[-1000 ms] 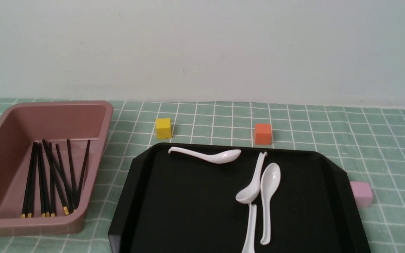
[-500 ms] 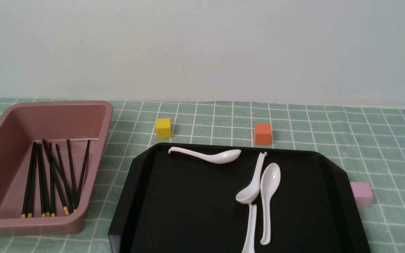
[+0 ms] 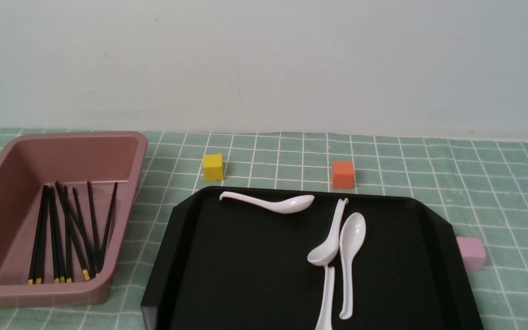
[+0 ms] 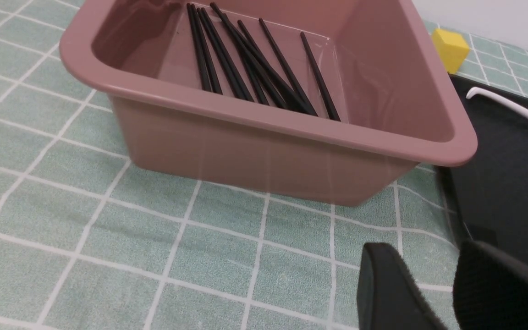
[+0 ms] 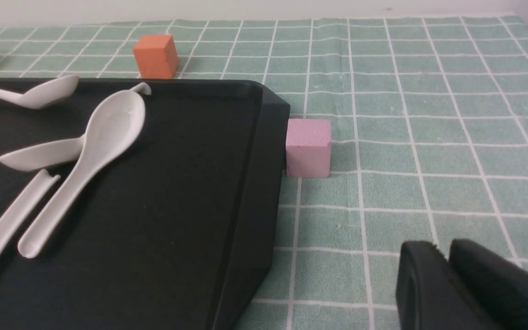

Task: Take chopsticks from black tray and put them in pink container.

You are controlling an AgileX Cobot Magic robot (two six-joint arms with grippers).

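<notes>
You're done, as far as I see: chopsticks (image 3: 69, 231) all in pink container (image 3: 126, 137), black tray (image 3: 245, 275) holds only spoons (image 3: 353, 236) (left gripper (image 4: 433, 284) slightly parted, right gripper (image 5: 447, 270) closed, both empty).

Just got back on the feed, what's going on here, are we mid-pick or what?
No pick is underway. The chopsticks all lie in the pink container; the black tray shows only white spoons. The left gripper hangs over the cloth near the container, slightly open and empty. The right gripper sits shut beside the tray. The job looks essentially done.
</notes>
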